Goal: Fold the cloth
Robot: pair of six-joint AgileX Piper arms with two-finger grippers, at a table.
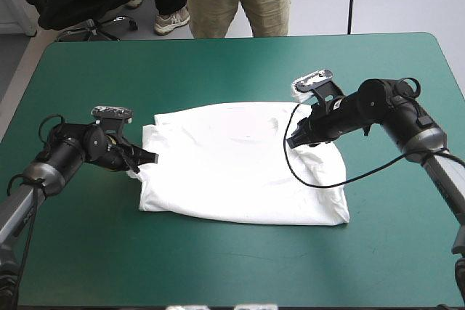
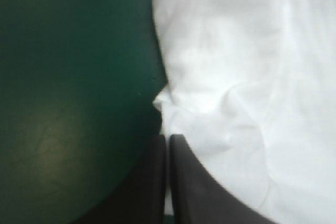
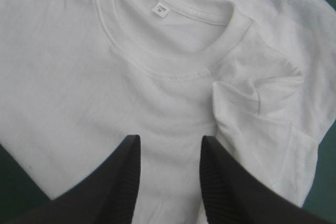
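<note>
Left arm (image 1: 69,149), right arm (image 1: 378,103): black joints, silver-grey links; end effector fingers (image 3: 226,187) black, tapered.

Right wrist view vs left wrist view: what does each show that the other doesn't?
Right wrist only: the collar with its label, a bunched sleeve, and the right gripper, fingers apart over the cloth. Left wrist only: the left gripper, all but shut with a white sliver between its fingers, at the edge of the T-shirt, where the cloth puckers just ahead. Both: the white T-shirt lying on the teal-green cover, though the right wrist view shows only slivers of cover.
</note>
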